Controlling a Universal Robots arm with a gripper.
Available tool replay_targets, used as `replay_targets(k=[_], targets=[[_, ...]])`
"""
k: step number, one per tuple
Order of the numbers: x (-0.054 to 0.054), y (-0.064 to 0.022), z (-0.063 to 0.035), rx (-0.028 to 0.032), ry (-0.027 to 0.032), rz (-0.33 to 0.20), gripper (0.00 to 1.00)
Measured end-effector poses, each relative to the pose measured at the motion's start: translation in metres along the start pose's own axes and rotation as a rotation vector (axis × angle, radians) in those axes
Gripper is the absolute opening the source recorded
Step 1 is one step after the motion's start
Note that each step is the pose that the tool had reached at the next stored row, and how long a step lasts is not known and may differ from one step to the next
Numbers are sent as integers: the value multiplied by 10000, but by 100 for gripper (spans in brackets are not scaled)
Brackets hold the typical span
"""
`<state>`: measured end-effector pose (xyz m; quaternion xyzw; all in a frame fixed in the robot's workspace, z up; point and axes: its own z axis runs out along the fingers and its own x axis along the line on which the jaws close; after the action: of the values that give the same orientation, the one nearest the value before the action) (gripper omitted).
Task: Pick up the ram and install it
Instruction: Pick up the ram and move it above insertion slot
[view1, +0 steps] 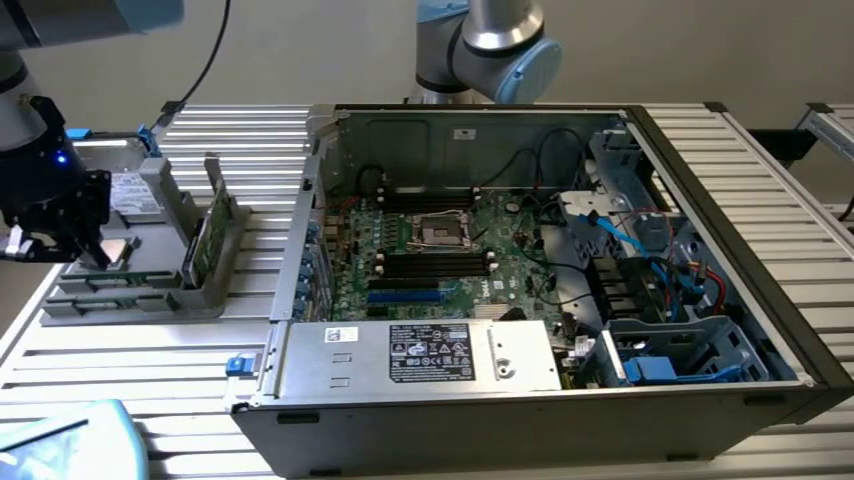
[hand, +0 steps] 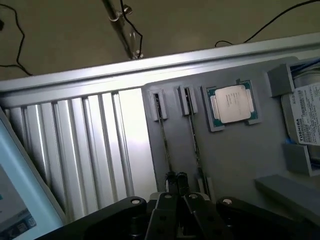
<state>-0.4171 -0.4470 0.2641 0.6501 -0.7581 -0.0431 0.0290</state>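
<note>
Hovering closed jaws, partly cut off, near ram (hand: 164, 140) seen edge-on

This looks like a robotics lab. An open computer case (view1: 534, 440) lies on a ribbed aluminium table (view1: 174, 365), beside a grey parts fixture (view1: 120, 300) and a robot arm (view1: 487, 45).

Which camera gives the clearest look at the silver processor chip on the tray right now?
The wrist view: the chip lies face-up on the grey tray, whole and unobstructed. In the exterior view it is a pale patch at the exterior view's left, seen at a shallow angle.
</note>
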Motion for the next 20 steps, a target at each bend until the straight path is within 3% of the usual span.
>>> replay_targets(k=[13, 20], targets=[[4, 18, 64, -25, 185, -1781, 10], [3, 19, 66, -34, 199, -1903, 10]])
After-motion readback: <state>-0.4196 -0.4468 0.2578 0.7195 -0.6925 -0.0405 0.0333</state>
